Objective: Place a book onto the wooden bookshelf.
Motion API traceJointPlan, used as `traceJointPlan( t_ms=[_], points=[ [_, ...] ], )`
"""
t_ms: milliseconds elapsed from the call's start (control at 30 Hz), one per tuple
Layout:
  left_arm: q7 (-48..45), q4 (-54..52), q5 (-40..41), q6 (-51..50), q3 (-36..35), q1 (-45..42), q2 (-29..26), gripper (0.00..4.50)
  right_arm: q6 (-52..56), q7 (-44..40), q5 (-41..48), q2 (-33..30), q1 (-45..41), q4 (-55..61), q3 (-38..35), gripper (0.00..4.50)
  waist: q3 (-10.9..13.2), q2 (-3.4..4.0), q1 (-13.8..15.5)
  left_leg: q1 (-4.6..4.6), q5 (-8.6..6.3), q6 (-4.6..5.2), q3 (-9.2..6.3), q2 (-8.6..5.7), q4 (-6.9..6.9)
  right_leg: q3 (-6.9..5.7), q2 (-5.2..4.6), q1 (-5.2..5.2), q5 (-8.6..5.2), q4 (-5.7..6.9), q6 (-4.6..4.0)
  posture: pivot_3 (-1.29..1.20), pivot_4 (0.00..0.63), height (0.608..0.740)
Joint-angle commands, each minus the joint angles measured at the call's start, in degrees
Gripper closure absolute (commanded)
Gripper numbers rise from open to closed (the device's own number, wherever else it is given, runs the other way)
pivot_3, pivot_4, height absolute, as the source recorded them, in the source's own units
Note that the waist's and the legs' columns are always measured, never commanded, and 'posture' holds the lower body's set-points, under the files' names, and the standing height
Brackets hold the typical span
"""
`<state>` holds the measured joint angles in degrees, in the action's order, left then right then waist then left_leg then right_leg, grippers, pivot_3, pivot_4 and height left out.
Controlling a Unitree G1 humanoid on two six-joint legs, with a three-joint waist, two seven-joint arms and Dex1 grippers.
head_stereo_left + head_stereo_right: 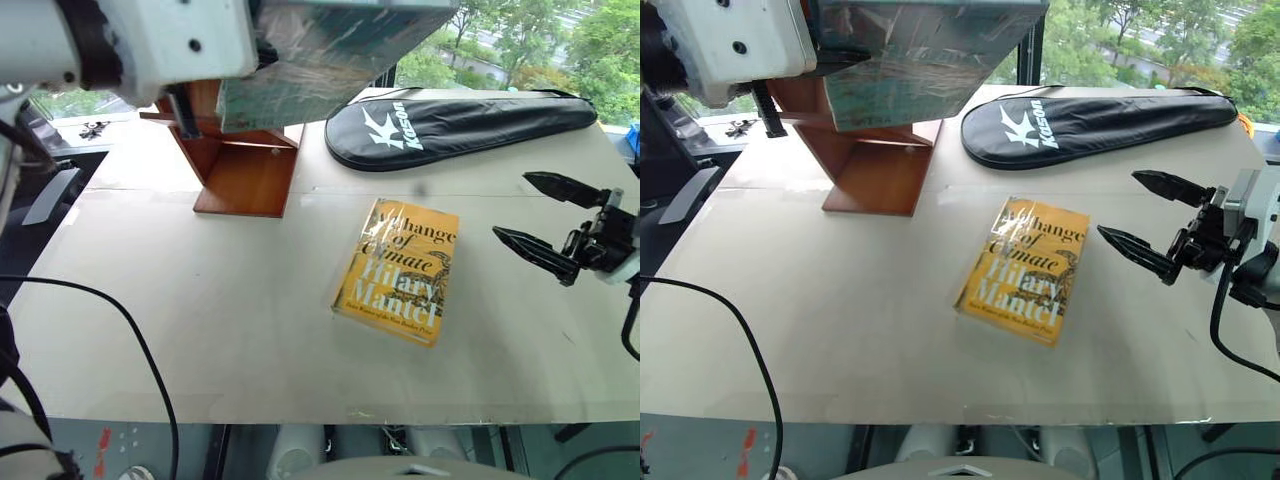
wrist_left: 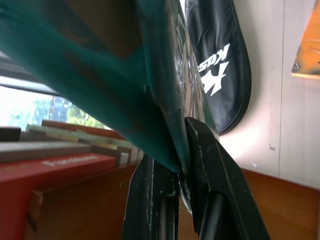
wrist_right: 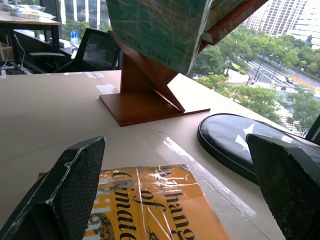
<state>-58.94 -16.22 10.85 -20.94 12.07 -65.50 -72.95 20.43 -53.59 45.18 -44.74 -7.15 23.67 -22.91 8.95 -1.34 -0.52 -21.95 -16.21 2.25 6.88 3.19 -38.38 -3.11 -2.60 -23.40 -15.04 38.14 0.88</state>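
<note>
- Book (image 1: 330,50): large, thin, teal-green, off the tabletop (image 1: 200,300) and raised at far left, above and in front of the wooden bookshelf (image 1: 245,175).
- Left tool (image 2: 182,170): closed tight on the lower edge of the book, one finger on either face, as seen in the left wrist view. Pickup judged complete.
- Wooden bookshelf: reddish-brown, standing at the far left of the tabletop; base board and slanted side panel visible beneath the raised book. Other volumes seen standing on it in the left wrist view.
- Placement: not yet done. Book hanging over the shelf, not resting on any board as far as visible; exact gap to the shelf cannot be judged.
- Right tool (image 1: 1155,225): jaws spread wide, holding nothing, hovering at the right side just beside the yellow paperback (image 1: 400,270), apart from it.
- Yellow paperback: lying flat at mid-tabletop, not part of the job.
- Black racket cover (image 1: 450,125): lying at far right, clear of the shelf.
- Remaining, by judgement: lowering the book onto a shelf board, seating it stably, releasing, withdrawing the left tool.
</note>
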Motion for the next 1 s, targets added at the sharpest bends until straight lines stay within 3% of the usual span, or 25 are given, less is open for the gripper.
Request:
traceJointPlan(
  t_ms=[33,100,167,333,533,667,767,867,1000],
  points=[
    [-0.39,3.18,-0.22,-3.45,-5.41,-3.57,0.77,4.42,-1.39,-0.60,-0.40,0.17,-0.87,0.58,0.00,0.00,0.01,-0.01,-0.19,0.02,0.02,-0.03,0.01,0.02,-0.02,0.05,0.01,-0.02,0.00,0.08,0.01,0.00,0.150,0.740],
    [-0.66,-0.56,6.96,-12.98,-7.72,-4.89,3.64,4.42,-1.28,-0.47,-0.48,0.16,-0.95,0.70,0.18,0.00,0.05,-0.08,-0.16,0.01,0.03,-0.04,0.02,0.04,-0.10,0.07,0.00,-0.06,-0.09,0.25,0.15,0.00,0.150,0.740],
    [0.39,-1.33,8.06,-17.23,-8.66,-5.82,5.24,4.42,-1.14,-0.49,-0.42,0.14,-0.86,0.92,0.25,0.00,0.11,-0.18,-0.08,-0.05,0.03,-0.03,0.02,0.06,-0.17,0.11,-0.03,-0.16,-0.10,0.36,0.18,0.00,0.150,0.740],
    [0.80,-0.82,3.66,-13.72,-8.67,-6.35,5.49,4.42,-0.76,-0.59,0.07,0.00,-0.39,1.43,-0.22,0.00,0.12,-0.20,-0.02,-0.10,0.02,-0.03,0.04,-0.02,-0.22,0.23,-0.08,-0.21,0.00,0.36,0.00,0.00,0.150,0.740],
    [-7.12,4.60,-14.41,-3.51,0.02,-1.72,-6.71,4.42,-1.02,-0.81,1.17,0.76,-2.22,1.01,0.35,0.00,0.14,-0.18,-0.28,-0.10,0.02,-0.03,0.18,-0.04,-0.18,0.36,-0.05,-0.24,-0.01,0.23,0.01,0.00,0.150,0.740],
    [-10.74,6.21,-20.08,-5.08,2.06,1.07,-8.60,4.42,-1.20,-1.18,1.16,1.27,-3.81,-0.08,0.98,0.00,0.15,-0.21,0.09,-0.05,0.02,-0.03,0.24,-0.05,-0.05,0.47,0.02,-0.34,-0.02,0.26,0.01,0.00,0.150,0.740],
    [-11.04,7.37,-23.22,-5.74,4.68,2.26,-4.13,4.42,-1.15,-1.71,0.53,1.34,-5.08,-1.22,2.07,0.00,0.14,-0.24,0.46,-0.08,0.00,0.01,0.26,-0.04,-0.12,0.48,-0.04,-0.33,-0.01,0.27,0.01,0.00,0.150,0.740],
    [-10.63,10.94,-27.08,-5.52,7.78,-0.64,3.15,4.42,-0.96,-1.74,0.52,1.26,-6.10,-1.85,2.55,0.00,0.12,-0.18,1.32,0.12,-0.02,0.04,0.32,-0.09,-0.13,0.52,-0.06,-0.21,-0.02,0.42,0.02,0.00,0.150,0.740],
    [-12.80,16.61,-32.94,-3.00,11.35,-4.25,8.10,4.42,-0.70,-1.57,0.75,1.32,-6.60,-1.75,2.89,0.00,0.10,-0.17,1.27,0.15,-0.01,0.03,0.27,-0.06,-0.27,0.50,0.00,-0.25,-0.01,0.72,0.01,0.00,0.150,0.740]
  ],
)
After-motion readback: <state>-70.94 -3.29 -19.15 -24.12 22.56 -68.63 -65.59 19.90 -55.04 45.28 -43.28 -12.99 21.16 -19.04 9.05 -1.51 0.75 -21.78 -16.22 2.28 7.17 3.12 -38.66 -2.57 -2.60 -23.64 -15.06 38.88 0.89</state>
